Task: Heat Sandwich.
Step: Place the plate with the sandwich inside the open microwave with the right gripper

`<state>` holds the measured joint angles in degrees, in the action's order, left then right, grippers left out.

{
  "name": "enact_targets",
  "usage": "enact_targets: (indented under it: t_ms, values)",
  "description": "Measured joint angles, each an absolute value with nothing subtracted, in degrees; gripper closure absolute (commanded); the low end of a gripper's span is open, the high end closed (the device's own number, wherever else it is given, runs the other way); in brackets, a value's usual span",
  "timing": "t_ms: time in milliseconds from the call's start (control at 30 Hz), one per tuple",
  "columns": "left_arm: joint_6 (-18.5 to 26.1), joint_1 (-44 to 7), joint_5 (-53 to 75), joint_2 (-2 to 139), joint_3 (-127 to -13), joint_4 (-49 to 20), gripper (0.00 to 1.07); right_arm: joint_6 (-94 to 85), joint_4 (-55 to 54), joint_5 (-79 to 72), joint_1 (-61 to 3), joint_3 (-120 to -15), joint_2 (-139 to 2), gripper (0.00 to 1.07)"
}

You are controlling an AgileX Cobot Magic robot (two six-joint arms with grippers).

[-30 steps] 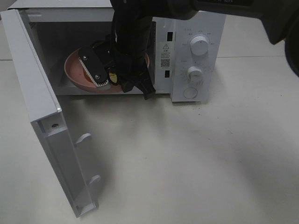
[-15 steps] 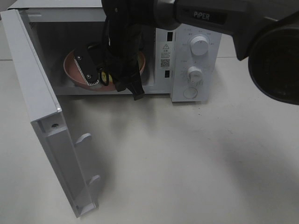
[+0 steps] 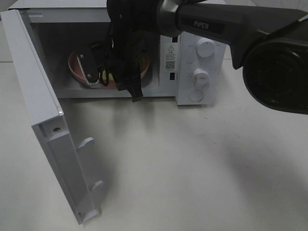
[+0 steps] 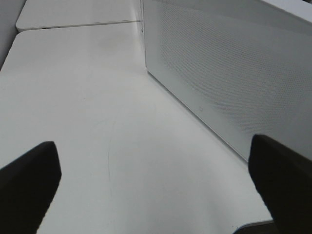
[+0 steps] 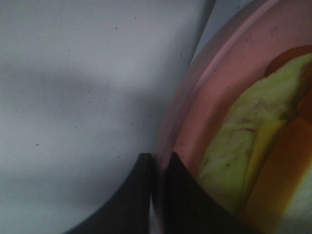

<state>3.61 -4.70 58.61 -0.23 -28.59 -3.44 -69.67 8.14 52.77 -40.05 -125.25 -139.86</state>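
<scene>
Inside boxy white microwave [image 3: 215,61], round pink plate [image 5: 226,92] is pinched by right gripper [image 5: 159,159]; best kept level for green-filled sandwich [image 5: 241,141].

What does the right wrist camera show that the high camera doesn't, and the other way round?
Right wrist only: the right tool closed on the rim of the plate, and the sandwich with its yellow-green filling plainly seen. High camera only: the microwave, its door swung open, the control knobs, and the arm reaching inside. Both: the pink plate.
</scene>
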Motion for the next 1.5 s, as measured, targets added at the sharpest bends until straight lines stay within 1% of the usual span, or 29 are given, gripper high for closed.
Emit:
enact_targets:
  t_ms: [333, 467, 533, 567, 633, 667, 700, 767, 800, 833, 933, 967, 1000, 1067, 1267, 1500]
  values:
    - [3.61, -4.7, 58.61, -0.23, -28.59, -3.44, 0.03, -68.24, 8.08, 51.57, -40.05, -125.31, -139.86, 1.0]
    - [3.61, -4.7, 58.61, -0.23, -28.59, -3.44, 0.03, -66.69, 8.25, 51.22, -40.05, -125.31, -139.86, 0.93]
    - [3.61, -4.7, 58.61, -0.23, -28.59, -3.44, 0.03, -65.83, 8.54, 50.76, -40.05, -125.31, -139.86, 0.91]
    - [3.61, -4.7, 58.61, -0.23, -28.59, -3.44, 0.03, -65.49, 8.71, 50.71, -40.05, -125.31, -139.86, 0.84]
    - [3.61, -4.7, 58.61, -0.23, -28.59, -3.44, 0.03, -64.57, 8.77, 50.42, -40.05, -125.31, -139.86, 0.75]
    - [3.61, -4.7, 58.61, -0.23, -28.59, -3.44, 0.03, -64.57, 8.77, 50.42, -40.05, -125.31, -139.86, 0.75]
    - [3.61, -4.7, 58.61, -0.23, -28.59, -3.44, 0.03, -63.48, 8.82, 50.13, -40.05, -125.31, -139.86, 0.65]
    - [3.61, -4.7, 58.61, -0.23, -28.59, -3.44, 0.03, -62.22, 8.82, 49.62, -40.05, -125.31, -139.86, 0.55]
    - [3.61, -4.7, 58.61, -0.23, -28.59, -3.44, 0.03, -62.22, 8.82, 49.62, -40.05, -125.31, -139.86, 0.55]
    - [3.61, -4.7, 58.61, -0.23, -28.59, -3.44, 0.03, -61.19, 8.82, 49.56, -40.05, -125.31, -139.86, 0.43]
    - [3.61, -4.7, 58.61, -0.23, -28.59, -3.44, 0.03, -59.82, 8.82, 49.33, -40.05, -125.31, -139.86, 0.3]
    - [3.61, -4.7, 58.61, -0.23, -28.59, -3.44, 0.03, -59.82, 8.82, 49.33, -40.05, -125.31, -139.86, 0.3]
    - [3.61, -4.7, 58.61, -0.23, -28.59, -3.44, 0.03, -59.24, 8.82, 48.82, -40.05, -125.31, -139.86, 0.25]
    - [3.61, -4.7, 58.61, -0.23, -28.59, -3.44, 0.03, -58.79, 8.82, 48.41, -40.05, -125.31, -139.86, 0.23]
    - [3.61, -4.7, 58.61, -0.23, -28.59, -3.44, 0.03, -57.75, 8.82, 47.44, -40.05, -125.25, -139.86, 0.24]
    - [3.61, -4.7, 58.61, -0.23, -28.59, -3.44, 0.03, -56.72, 9.57, 42.86, -40.05, -119.58, -136.48, 0.26]
